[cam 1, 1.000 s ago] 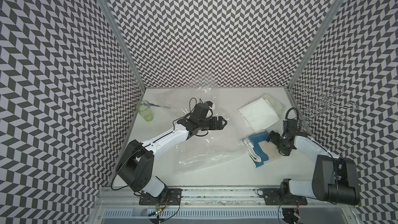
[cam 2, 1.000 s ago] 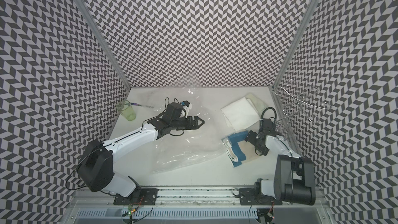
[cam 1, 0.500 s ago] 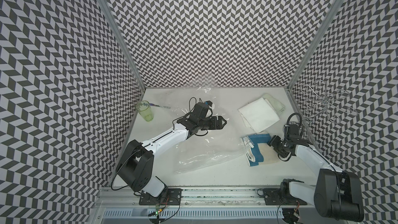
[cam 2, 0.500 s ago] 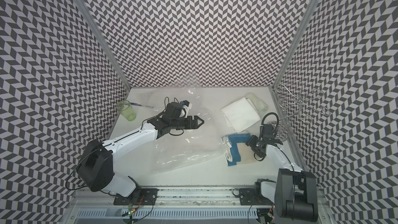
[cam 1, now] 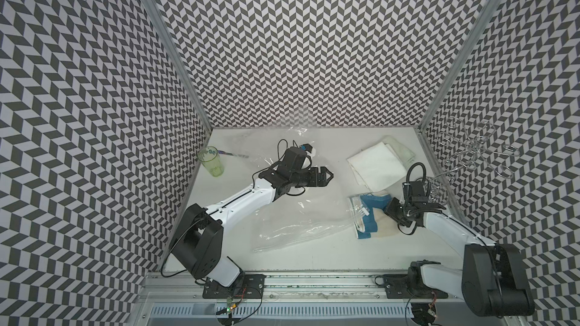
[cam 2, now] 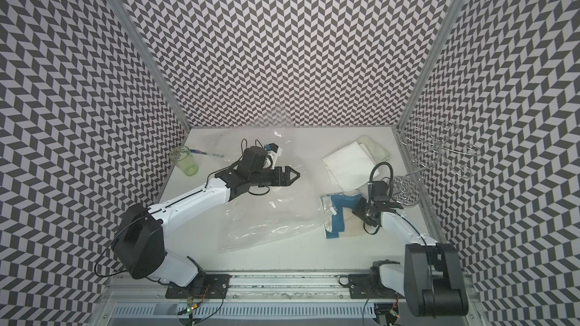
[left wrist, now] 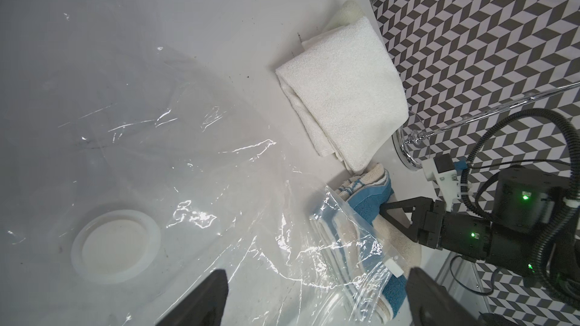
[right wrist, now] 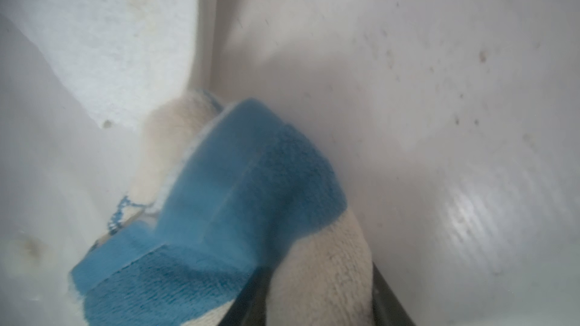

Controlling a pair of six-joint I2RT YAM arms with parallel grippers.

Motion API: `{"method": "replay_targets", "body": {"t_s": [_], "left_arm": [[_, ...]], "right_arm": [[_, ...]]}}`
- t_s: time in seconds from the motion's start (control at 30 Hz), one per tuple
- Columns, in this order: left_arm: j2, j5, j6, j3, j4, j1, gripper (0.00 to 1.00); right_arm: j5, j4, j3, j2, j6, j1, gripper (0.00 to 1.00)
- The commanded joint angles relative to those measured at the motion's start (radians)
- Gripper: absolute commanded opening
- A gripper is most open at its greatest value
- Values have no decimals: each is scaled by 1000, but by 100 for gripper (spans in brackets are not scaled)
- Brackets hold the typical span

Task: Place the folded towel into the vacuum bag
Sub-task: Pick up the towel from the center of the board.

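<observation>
Clearly soft and light, the towel point(cam 1: 368, 211) will sag and unfold if taken by a single layer, so the hold belongs across the whole folded stack at its cream end. That is where the right end effector point(left wrist: 396, 221) pinches it now; in the right wrist view the cloth bulges between the dark fingers point(right wrist: 248, 302). Beyond those tips, the towel's blue end lies under the crinkled film at the mouth of the bag point(cam 1: 301, 230), beside the white zip slider point(left wrist: 394, 267). I judge it partly in, not yet fully.

The bag is thin, limp and slippery, so a push may drag it across the tabletop point(cam 1: 314, 255) rather than let the cloth slide inside. The left end effector point(cam 1: 329, 175) hangs spread wide above the bag's middle, holding nothing, with the valve cap point(left wrist: 115, 247) below it.

Room is tight around the right end effector. A white towel point(cam 1: 373, 164) lies just beside the towel, and a wire rack point(cam 2: 405, 194) and the wall stand near. Ahead, over the bag, the tabletop is open.
</observation>
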Motion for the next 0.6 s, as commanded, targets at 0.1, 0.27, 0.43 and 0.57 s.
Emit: {"method": "replay_targets", "body": {"t_s": [0.1,0.27,0.43,0.57], "left_arm": [[15,27,18,-2,30,20,91],[40,84,0,-49,123,21,91],[105,95,-3,-128,198,17,88],[160,107,-11,-193,242,8,84]], "right_arm": [[154,-144,69,-145,87,121,11],[302,-342,256,-174,93,238,7],[378,-510,558,-153,58,326,3],[332,-554,790,-82,56,437,1]]}}
